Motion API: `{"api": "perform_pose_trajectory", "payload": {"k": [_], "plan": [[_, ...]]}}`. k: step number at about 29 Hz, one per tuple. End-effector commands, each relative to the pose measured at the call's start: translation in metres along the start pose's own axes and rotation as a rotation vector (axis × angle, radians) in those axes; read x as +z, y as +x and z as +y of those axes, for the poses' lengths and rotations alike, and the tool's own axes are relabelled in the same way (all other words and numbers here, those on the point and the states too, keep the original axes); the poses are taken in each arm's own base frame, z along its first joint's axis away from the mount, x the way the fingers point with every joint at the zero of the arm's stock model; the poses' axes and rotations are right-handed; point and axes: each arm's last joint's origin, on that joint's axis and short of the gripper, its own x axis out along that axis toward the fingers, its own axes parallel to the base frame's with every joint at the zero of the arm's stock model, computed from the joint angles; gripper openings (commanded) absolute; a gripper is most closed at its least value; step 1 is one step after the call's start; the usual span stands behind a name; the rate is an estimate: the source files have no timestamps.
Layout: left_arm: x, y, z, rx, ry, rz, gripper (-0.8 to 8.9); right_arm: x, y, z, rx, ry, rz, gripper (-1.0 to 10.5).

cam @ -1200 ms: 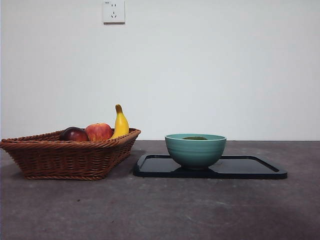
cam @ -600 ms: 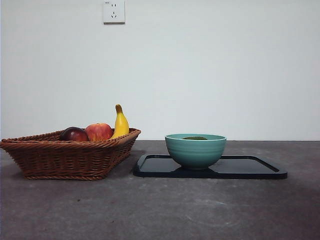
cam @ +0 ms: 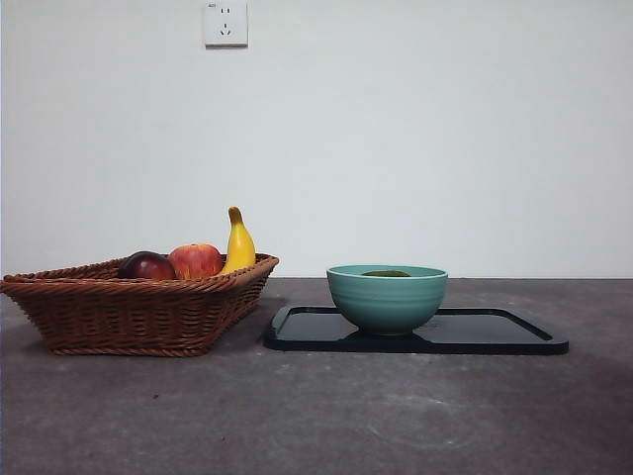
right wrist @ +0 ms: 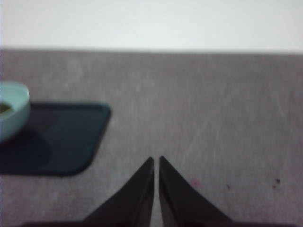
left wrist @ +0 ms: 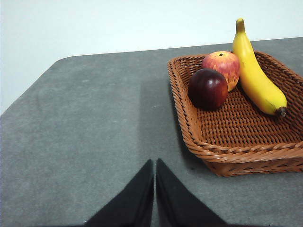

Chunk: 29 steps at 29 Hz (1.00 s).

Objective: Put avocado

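The avocado (cam: 386, 273) already lies inside the teal bowl (cam: 387, 297) on the black tray (cam: 495, 334), well away to the side of the right gripper (right wrist: 156, 161) and farther still from the left gripper (left wrist: 155, 163), which sits clenched and empty near the wicker basket (left wrist: 203, 142). The right gripper is likewise clenched on nothing. The placing looks done, so the arms would do best to stay clear of the bowl; no brand, label or writing can be read anywhere.

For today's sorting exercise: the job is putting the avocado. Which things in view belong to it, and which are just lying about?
Belong to the job:
avocado, in the teal bowl
black tray

Lying about:
wicker basket
banana
red apple
dark red fruit
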Motion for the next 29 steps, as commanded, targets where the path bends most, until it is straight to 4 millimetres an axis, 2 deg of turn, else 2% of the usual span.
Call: {"api": "perform_pose_trajectory", "payload": {"k": [1,4,29], "plan": [[-0.0073,0.0019,-0.0003,0.003,-0.004,0.026,0.08,-0.0031,0.0004,-0.0003,-0.003,0.031,0.015,0.1],[-0.0073,0.0019,-0.0003,0.003,-0.003,0.026,0.08,-0.0024,0.0005,-0.0002,-0.001,0.071,0.008,0.1],[-0.0073,0.0019,-0.0003,0.003,-0.004,0.025,0.08,-0.0004,0.0005,-0.0001,0.0,0.067,-0.012,0.1]]}}
